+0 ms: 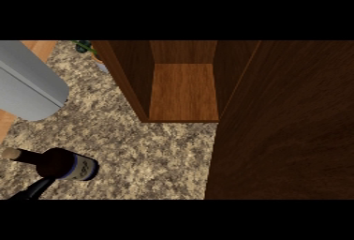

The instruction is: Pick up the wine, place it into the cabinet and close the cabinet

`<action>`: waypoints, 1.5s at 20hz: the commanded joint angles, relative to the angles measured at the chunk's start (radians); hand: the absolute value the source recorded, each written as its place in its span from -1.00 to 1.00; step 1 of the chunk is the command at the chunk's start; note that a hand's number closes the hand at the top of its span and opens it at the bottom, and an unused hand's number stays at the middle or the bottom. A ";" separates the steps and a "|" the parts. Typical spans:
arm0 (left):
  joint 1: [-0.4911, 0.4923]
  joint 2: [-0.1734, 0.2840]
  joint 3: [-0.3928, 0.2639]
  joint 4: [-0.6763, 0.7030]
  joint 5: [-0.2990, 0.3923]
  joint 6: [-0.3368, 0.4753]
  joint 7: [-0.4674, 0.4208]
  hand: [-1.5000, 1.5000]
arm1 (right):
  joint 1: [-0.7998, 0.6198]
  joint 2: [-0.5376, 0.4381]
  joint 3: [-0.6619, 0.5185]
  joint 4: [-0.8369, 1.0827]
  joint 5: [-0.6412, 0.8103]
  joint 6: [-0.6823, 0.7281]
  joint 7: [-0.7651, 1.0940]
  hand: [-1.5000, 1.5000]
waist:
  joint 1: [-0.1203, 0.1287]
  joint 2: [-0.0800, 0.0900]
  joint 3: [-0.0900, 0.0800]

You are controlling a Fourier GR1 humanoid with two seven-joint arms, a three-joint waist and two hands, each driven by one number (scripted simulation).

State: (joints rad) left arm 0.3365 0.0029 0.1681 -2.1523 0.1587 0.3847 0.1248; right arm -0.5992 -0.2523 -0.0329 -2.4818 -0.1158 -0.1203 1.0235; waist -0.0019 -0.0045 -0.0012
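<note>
At the counter's [138,145] lower left, the wine bottle [59,164] is standing beside the open cabinet [183,91], a black finger [38,187] seemingly touching it, grip unclear.

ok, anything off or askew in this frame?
The wine bottle sits upright at the lower left, on the granite counter, with a black robot hand finger beside its shoulder. The cabinet stands open, shelf bare. No spill or damage shows.

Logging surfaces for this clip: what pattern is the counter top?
Speckled beige-and-brown granite pattern on the counter top, seen in the head view.
</note>
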 commanded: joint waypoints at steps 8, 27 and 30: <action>0.069 0.033 0.104 0.266 0.196 -0.189 -0.261 -1.00 | 0.034 0.025 0.019 -0.040 -0.054 -0.004 -0.007 -1.00 | 0.006 0.003 0.001; -0.062 0.016 0.105 0.768 0.243 -0.280 -0.546 -1.00 | -0.024 0.001 0.036 -0.140 -0.047 -0.064 0.127 -1.00 | -0.008 0.000 0.000; -0.067 0.029 0.142 0.773 0.290 -0.309 -0.543 -1.00 | -0.022 -0.030 -0.033 -0.127 -0.120 -0.030 0.112 -1.00 | -0.004 0.001 0.001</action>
State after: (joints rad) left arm 0.2901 0.0127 0.2646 -1.4482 0.3991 0.1318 -0.3880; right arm -0.6406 -0.2626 -0.0052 -2.4839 -0.1035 -0.1550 1.0382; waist -0.0059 -0.0035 -0.0010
